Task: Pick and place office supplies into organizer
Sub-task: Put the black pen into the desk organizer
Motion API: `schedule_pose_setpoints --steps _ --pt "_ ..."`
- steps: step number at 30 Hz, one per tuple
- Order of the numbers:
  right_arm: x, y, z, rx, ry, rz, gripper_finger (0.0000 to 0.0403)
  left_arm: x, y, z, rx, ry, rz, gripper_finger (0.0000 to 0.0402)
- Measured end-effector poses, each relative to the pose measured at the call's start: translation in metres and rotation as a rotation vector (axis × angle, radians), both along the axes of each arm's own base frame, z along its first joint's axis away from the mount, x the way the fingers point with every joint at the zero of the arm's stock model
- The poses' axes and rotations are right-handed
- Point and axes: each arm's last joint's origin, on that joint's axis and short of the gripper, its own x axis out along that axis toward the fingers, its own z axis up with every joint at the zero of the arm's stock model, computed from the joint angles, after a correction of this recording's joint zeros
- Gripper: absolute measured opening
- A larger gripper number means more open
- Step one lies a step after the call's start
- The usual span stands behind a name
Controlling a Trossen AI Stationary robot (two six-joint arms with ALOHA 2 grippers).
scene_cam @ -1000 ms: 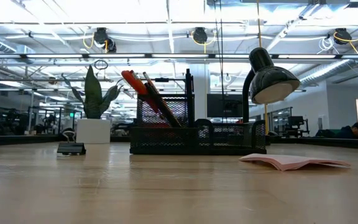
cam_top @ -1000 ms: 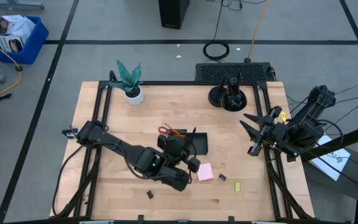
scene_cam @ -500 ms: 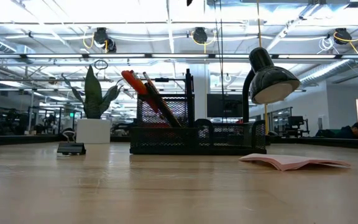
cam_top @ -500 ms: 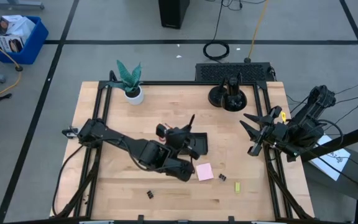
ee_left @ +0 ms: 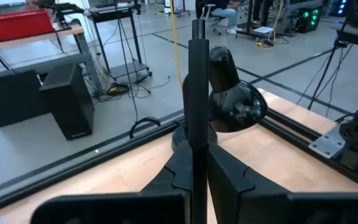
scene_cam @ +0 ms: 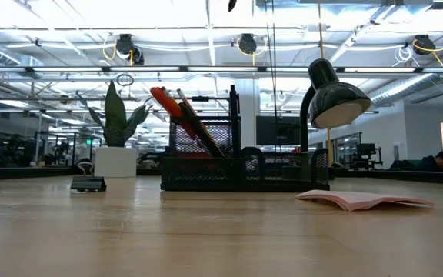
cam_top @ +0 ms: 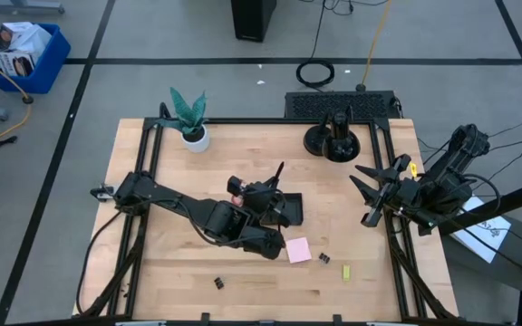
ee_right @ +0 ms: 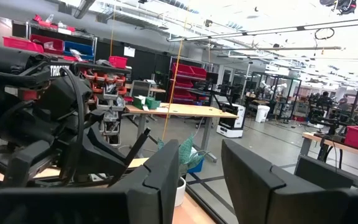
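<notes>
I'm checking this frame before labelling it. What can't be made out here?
- High view: the organizer is half covered by the left gripper; compartment contents hidden.
- Left wrist view: the pen runs off the bottom edge.
- High view: the binder clips are too small to count.
- Low view: both grippers are out of frame.

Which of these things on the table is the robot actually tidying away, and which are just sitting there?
Part of the job: organizer, pen in the left end effector, scissors, sticky pad, binder clips, yellow-green piece.

Just there: plant, lamp, idle right end effector.
</notes>
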Motion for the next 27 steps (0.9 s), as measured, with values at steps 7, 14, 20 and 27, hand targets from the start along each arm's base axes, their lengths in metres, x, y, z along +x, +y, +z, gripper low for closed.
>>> schedule_pose_setpoints --steps 7,14,20,27 --pt "0.000 0.000 0.000 0.001 0.000 0.000 0.0116 -0.001 0.003 -0.001 0.021 0.042 0.002 0.0025" --pt "0.000 0.000 0.000 0.000 0.000 0.000 0.0116 -0.003 0.007 -0.007 0.037 0.037 0.042 0.0026" --pt "0.000 0.000 0.000 0.000 0.000 0.000 0.0116 -0.003 0.007 -0.029 0.036 0.038 0.062 0.0026" --pt "0.000 0.000 0.000 0.001 -0.001 0.000 0.0116 -0.005 0.010 -0.054 0.021 0.033 0.093 0.0026"
